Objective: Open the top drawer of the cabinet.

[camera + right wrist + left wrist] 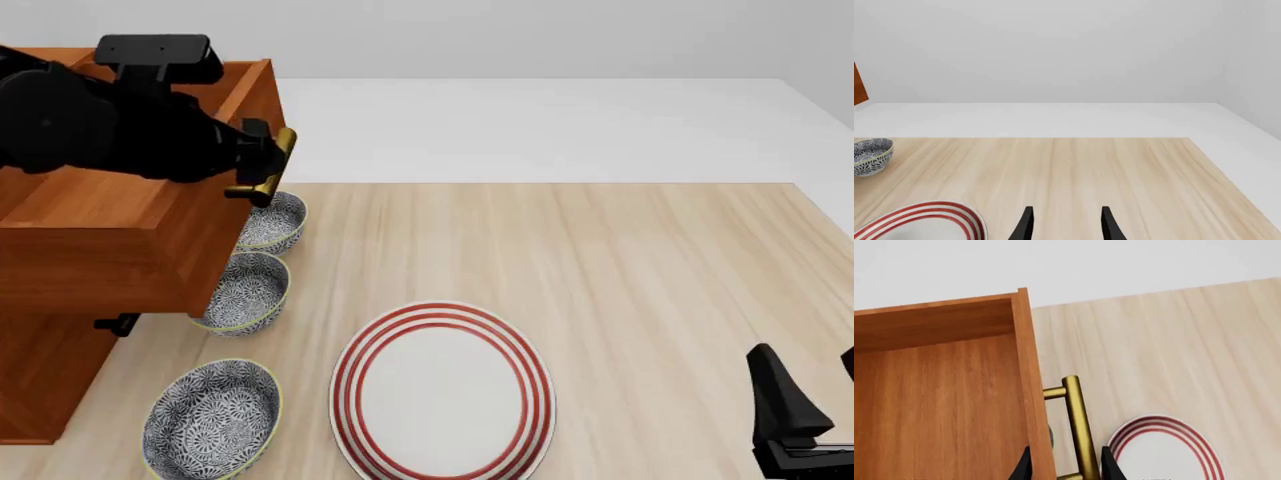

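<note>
Between left end effector (1064, 467) fingers: brass handle (1079, 427), not clamped. Top drawer (941, 390) well out; skewed pull risks slip. Right end effector (1064, 225) open, empty.

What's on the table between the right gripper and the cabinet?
Front view: the red-ringed plate lies between the right gripper and the cabinet, then patterned bowls.

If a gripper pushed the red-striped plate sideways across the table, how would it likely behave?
The plate lies flat and wide on the smooth wooden table, so it would probably slide, not tip or roll. It looks like rigid glazed ceramic, so likely stiff, slippery and chip-prone. Its low rim gives little to grab, so lifting by the edge looks awkward.
</note>
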